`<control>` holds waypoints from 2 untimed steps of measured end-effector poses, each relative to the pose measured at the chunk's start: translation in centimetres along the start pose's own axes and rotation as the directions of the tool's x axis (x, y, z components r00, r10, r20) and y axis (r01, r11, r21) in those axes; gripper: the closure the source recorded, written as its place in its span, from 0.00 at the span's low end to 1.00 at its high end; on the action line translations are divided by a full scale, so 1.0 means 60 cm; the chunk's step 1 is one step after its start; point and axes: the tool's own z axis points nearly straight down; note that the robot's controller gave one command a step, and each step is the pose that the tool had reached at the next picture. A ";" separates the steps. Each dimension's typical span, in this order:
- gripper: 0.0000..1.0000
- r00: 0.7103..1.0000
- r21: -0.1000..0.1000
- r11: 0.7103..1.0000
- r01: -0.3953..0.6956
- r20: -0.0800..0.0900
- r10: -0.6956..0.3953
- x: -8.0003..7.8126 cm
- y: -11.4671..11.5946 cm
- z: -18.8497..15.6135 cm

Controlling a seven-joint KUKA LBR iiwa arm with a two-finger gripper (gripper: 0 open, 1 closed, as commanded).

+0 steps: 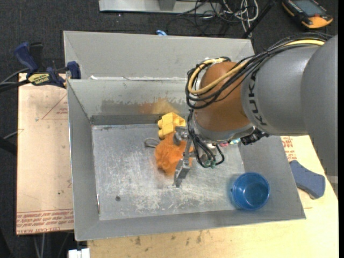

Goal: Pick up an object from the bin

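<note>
Your jaws stand at the middle of the bin (121,187), right beside the orange lumpy object (166,156) — whether parted or closed is not discernible — yellow block (171,123) just behind it, blue cup (250,191) well apart

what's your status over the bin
gripper low, mid bin, beside orange crumpled lump. yellow block just behind. blue cup apart, near corner.

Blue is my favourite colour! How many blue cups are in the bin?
1. The blue cup sits near the front right corner of the bin. The arm could hide others.
</note>
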 end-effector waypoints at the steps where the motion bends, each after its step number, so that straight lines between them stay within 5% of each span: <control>1: 1.00 0.985 -0.004 0.985 -0.170 0.016 0.170 -0.045 -0.046 0.077; 2: 1.00 0.985 -0.004 0.986 -0.170 0.016 0.170 -0.045 -0.046 0.077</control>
